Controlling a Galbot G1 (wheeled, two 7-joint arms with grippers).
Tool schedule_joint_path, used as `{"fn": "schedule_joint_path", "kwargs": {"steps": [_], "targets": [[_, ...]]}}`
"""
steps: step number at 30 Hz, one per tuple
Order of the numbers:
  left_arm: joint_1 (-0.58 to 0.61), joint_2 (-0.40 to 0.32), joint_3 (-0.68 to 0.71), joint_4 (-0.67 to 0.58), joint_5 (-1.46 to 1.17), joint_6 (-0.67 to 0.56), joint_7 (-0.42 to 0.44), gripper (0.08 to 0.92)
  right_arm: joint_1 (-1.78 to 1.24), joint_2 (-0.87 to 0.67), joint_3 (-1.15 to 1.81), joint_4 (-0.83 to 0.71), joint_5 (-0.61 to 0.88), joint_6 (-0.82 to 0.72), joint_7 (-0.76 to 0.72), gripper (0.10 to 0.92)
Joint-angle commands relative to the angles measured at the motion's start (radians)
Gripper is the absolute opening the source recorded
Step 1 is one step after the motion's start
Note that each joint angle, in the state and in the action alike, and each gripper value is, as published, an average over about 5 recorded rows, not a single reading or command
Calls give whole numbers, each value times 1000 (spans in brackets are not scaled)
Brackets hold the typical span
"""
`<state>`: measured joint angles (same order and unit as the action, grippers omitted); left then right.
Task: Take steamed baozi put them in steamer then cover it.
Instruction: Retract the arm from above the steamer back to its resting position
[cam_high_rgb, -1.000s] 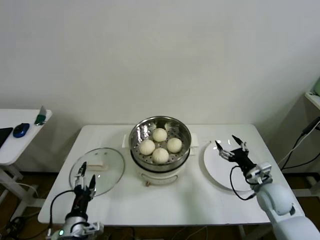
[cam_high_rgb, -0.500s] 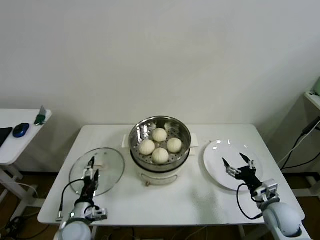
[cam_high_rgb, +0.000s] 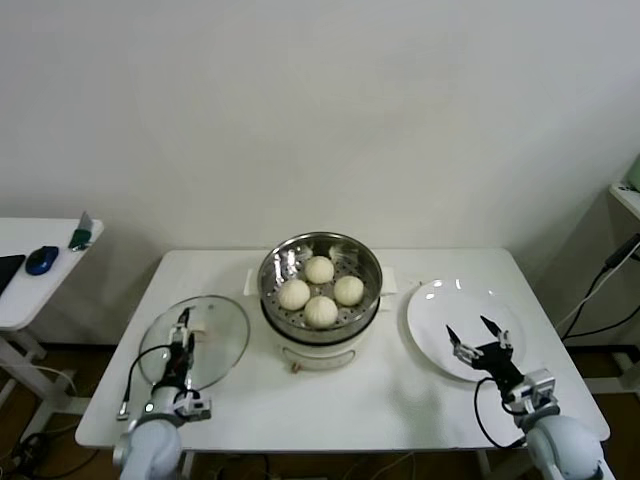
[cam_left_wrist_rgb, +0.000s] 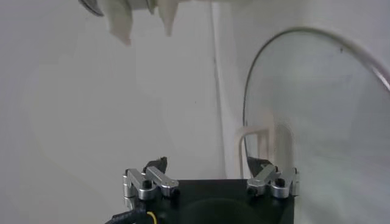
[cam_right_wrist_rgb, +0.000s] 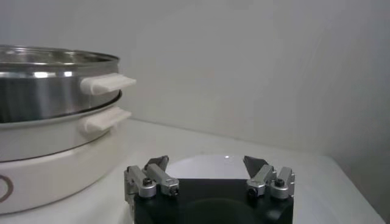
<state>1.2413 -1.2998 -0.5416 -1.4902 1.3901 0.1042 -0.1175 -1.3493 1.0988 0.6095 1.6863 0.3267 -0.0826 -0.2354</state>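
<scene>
While the side desk (cam_high_rgb: 30, 290) at the far left carries a blue mouse (cam_high_rgb: 42, 260) and a green-handled tool (cam_high_rgb: 80, 236), the work lies on the main white desk (cam_high_rgb: 340, 400).

At its left end the cover (cam_high_rgb: 195, 340) lies flat, its cream handle (cam_high_rgb: 200, 325) in the middle. The left gripper (cam_high_rgb: 182, 335) hangs over the near part of the cover, fingers apart and empty. In the left wrist view the gripper (cam_left_wrist_rgb: 207, 173) shows two spread fingers with the glass cover (cam_left_wrist_rgb: 317, 122) and its handle (cam_left_wrist_rgb: 259, 143) just beyond them; whether a finger touches the glass cannot be told.

At the desk's middle stands the steamer (cam_high_rgb: 320, 285) on its white pot base (cam_high_rgb: 322, 352). The lid is off. Four baozi (cam_high_rgb: 320, 290) sit inside on the perforated floor, close together: one to the rear, one left, one right, one nearest the robot.

To the right of the steamer, and apart from it, lies a white plate (cam_high_rgb: 440, 320) with nothing on it. The right gripper (cam_high_rgb: 479, 337) hovers over the plate's near edge, fingers spread wide and holding nothing. The right wrist view shows that gripper (cam_right_wrist_rgb: 207, 167) open, with the plate (cam_right_wrist_rgb: 207, 163) past the fingers and the steamer (cam_right_wrist_rgb: 55, 79) with its white side handles off to one side.
</scene>
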Motion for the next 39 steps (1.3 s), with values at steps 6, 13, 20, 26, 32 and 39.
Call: {"fn": "schedule_joint_path", "kwargs": {"steps": [6, 13, 20, 26, 32, 39], "targets": [[-121, 19, 9, 153, 0, -5, -20, 823, -14, 25, 10, -11, -32, 12, -18, 823], [-140, 23, 17, 172, -23, -3, -43, 823, -16, 38, 9, -20, -50, 21, -27, 823], [-149, 19, 22, 186, -40, -18, -53, 801, -16, 46, 10, -27, -65, 28, -36, 823], [-148, 17, 22, 194, -45, -30, -49, 627, -14, 53, 10, -31, -78, 33, -40, 823], [-136, 19, 20, 179, -65, -36, -47, 454, -9, 59, 9, -36, -90, 38, -42, 823], [-98, 40, 21, 92, -114, -16, -46, 255, -6, 60, 8, -43, -100, 45, -45, 823]]}}
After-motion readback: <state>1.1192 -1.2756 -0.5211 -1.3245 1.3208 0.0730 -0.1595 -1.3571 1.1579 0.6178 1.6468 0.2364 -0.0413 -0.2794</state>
